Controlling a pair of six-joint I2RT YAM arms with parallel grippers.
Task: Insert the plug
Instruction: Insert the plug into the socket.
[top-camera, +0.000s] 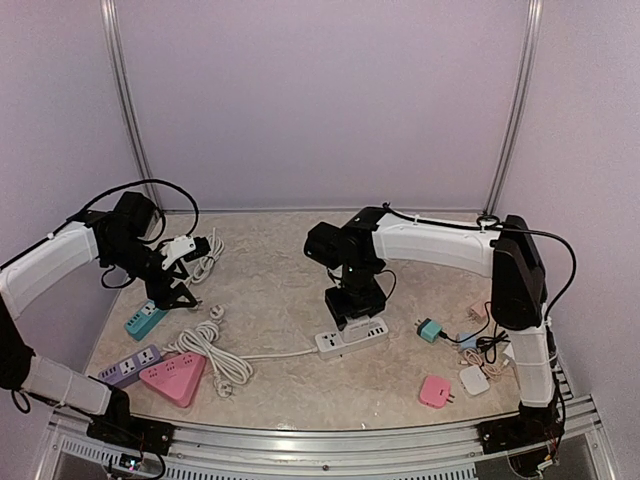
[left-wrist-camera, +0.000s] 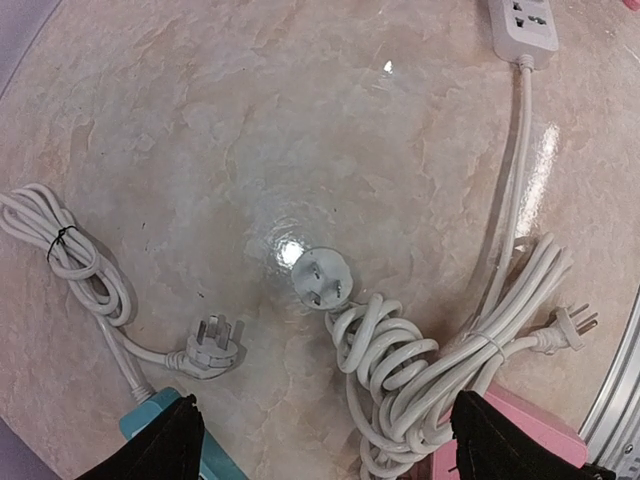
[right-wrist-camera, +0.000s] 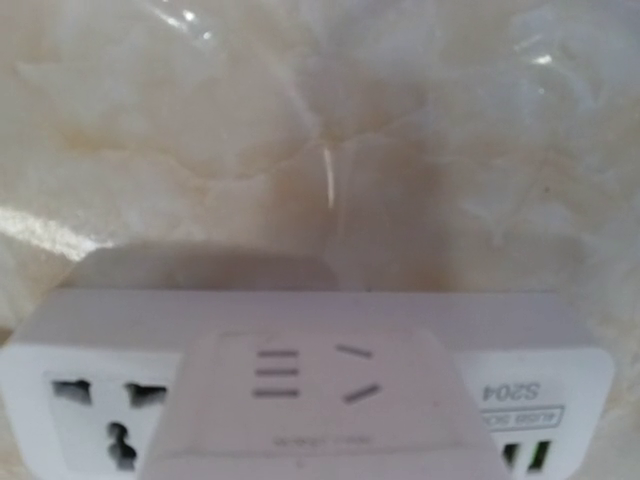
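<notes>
On the marble-patterned tabletop (top-camera: 270, 270), the right pincer (top-camera: 350, 310) hovers over the white power strip (top-camera: 352, 338), a white adapter plug (right-wrist-camera: 320, 400) held in its fingers. The left pincer (left-wrist-camera: 330, 450) is spread wide, empty. Misaligned pins could jam or shove the unbraced strip. Count: four power strips (top-camera: 172, 380), three loose cord plugs (left-wrist-camera: 320, 275).

White adapter plug (right-wrist-camera: 320, 420), socket face up, atop white power strip (top-camera: 372, 334) near table center.
</notes>
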